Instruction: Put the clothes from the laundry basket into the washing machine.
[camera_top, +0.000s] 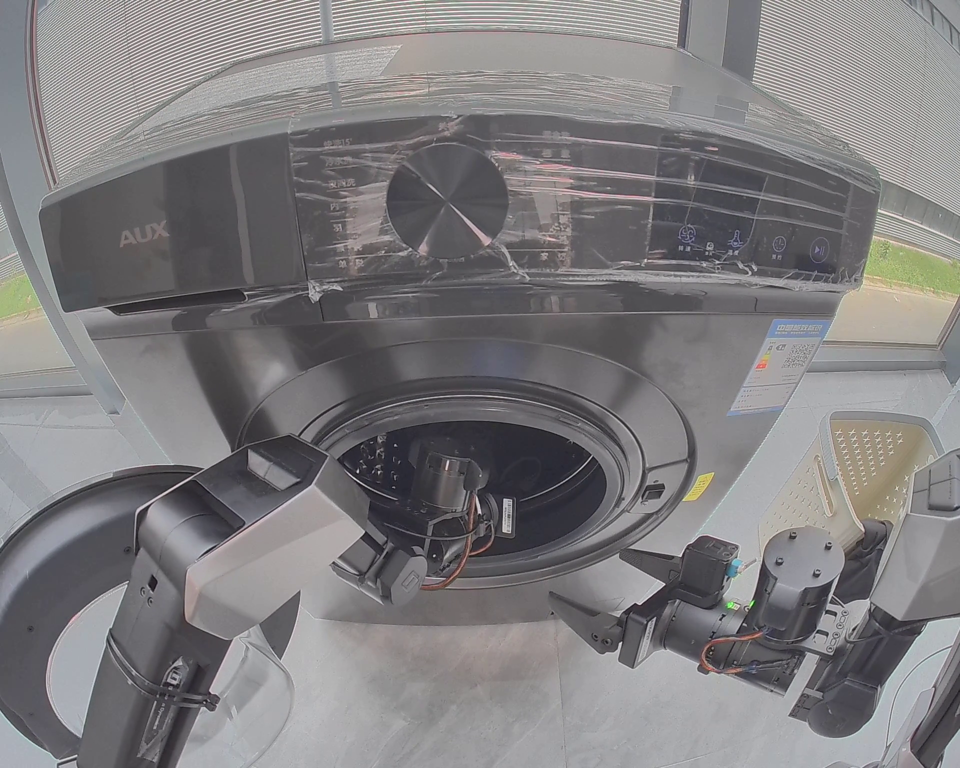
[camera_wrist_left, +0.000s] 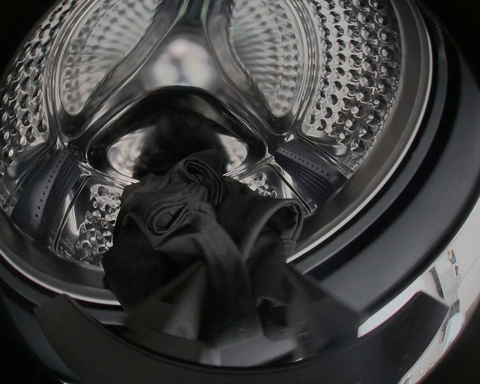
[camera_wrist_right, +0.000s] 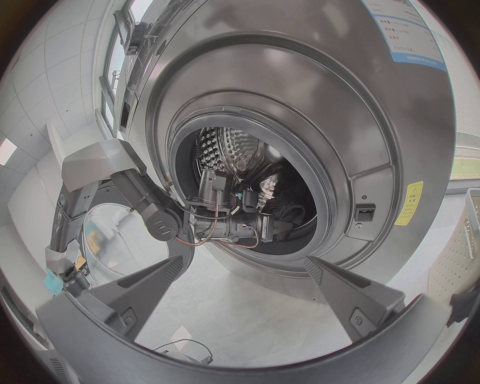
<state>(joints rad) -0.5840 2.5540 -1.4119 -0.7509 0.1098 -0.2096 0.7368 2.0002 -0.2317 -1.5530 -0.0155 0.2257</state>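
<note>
A crumpled, matte black garment (camera_wrist_left: 200, 250) lies at the front lip of the washing machine drum (camera_wrist_left: 350, 75) by the left end effector (camera_wrist_right: 281, 227), whose grip I cannot tell, while the right end effector (camera_wrist_right: 240, 262) gapes wide and empty outside.

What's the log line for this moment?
left arm: wrist inside drum | black garment: in drum, at front lip | right gripper: open, empty, outside drum | laundry basket: robot's right

Matt black cloth (camera_wrist_left: 200, 260) in a glossy, dimpled metal drum (camera_wrist_left: 350, 75); basket (camera_top: 870, 460) of perforated plastic.
</note>
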